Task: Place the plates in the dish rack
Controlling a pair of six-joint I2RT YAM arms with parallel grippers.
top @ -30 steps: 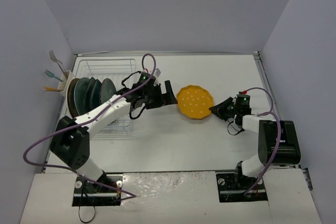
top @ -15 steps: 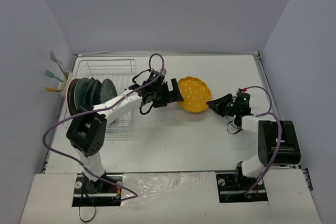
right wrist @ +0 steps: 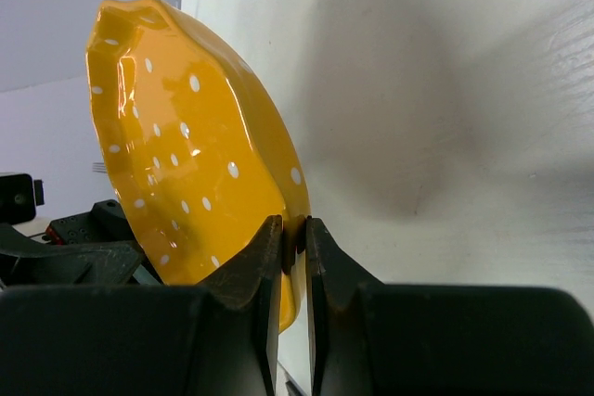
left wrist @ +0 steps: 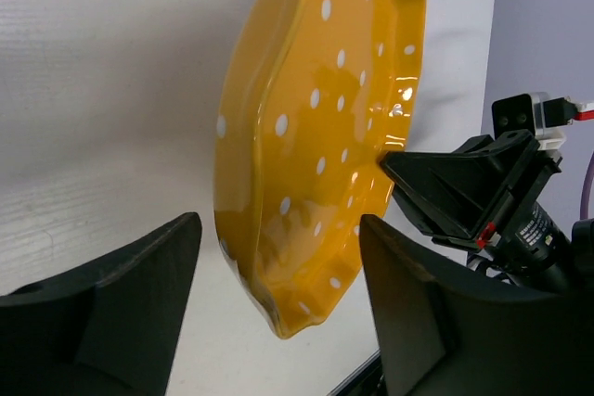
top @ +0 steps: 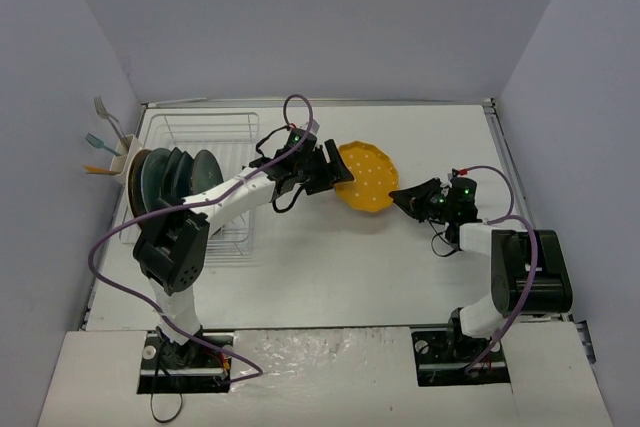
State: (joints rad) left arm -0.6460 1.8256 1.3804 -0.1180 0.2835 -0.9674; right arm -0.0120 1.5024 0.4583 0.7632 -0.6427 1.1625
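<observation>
Yellow glazed plate tilted on edge, right of dish rack. Right gripper pinching far rim. Left gripper spread astride rack-side rim, no contact seen. Stiff, slick, breakable: clamp rim squarely.

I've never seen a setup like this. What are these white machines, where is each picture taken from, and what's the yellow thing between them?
These are two robot arms bolted at the near edge of a white table, each ending in a two-finger gripper. The wide picture looks down from above and behind them. The two close-ups come from small cameras on the wrists, so each shows its own dark fingers. The right gripper pinches the rim of a tilted yellow plate. The left gripper has its jaws open on either side of the opposite rim. At the left stands a wire dish rack with several dark plates upright in it.
</observation>
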